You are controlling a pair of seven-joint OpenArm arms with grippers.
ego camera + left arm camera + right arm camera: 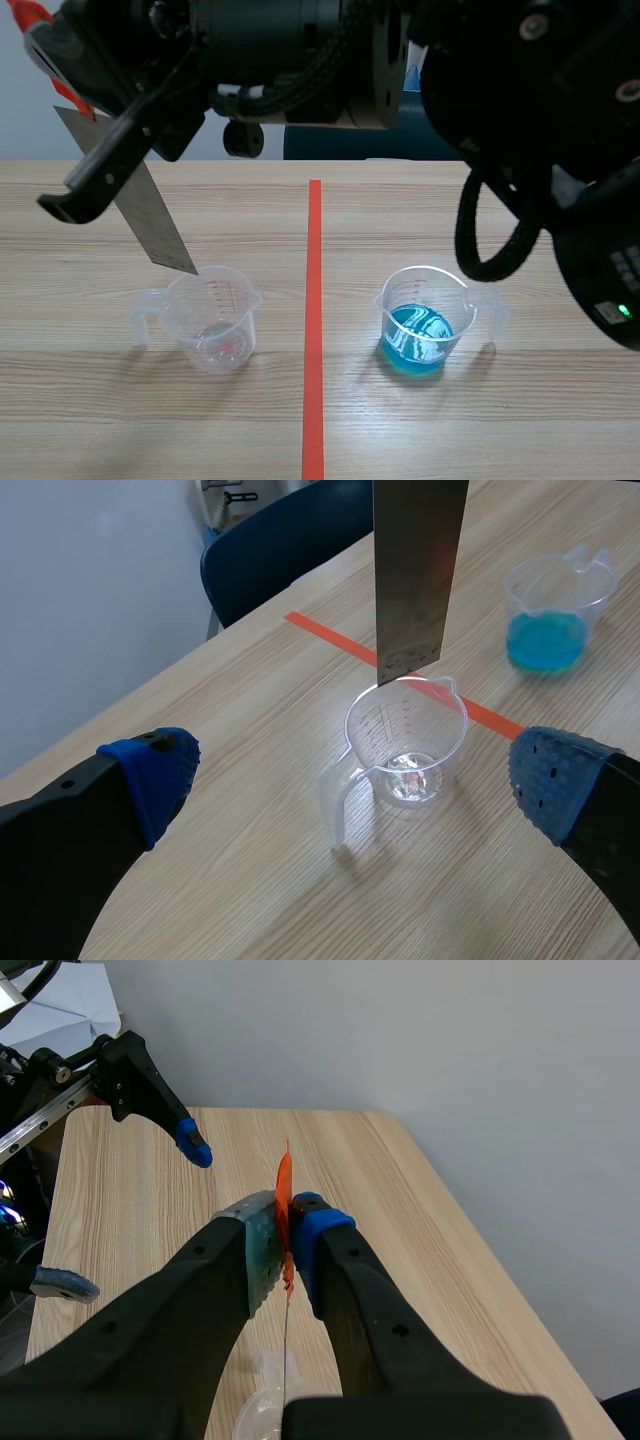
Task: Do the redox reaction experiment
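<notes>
Over the left half of the bench, the left jaws stand wide apart with nothing between them. Their blue dotted pads flank the view down onto a clear cup. The cup is thin, see-through plastic with a pouring lip, red graduations on its wall and a loop handle turned toward the left edge. It looks empty but for a glint at the bottom. It is probably very light and easy to knock over, so the handle, or a gentle squeeze across the wall, seems the place to hold it.

Above it hangs the metal strip, a flat, dull-grey rectangle tilted with its lower corner just over the cup's far rim; whether it touches I cannot tell. The right jaws, on the arm that comes in from the right edge, are clamped on the strip's flat faces at its upper end, where an orange-red tab shows. The strip looks thin, stiff and smooth. It should be light to carry, but it is likely to slip or swing if pinched weakly so far from its free end.

Past the orange-red tape line, on the right half, stands a second cup of the same make, holding blue liquid. It should sit steadier, yet would slosh if nudged.
</notes>
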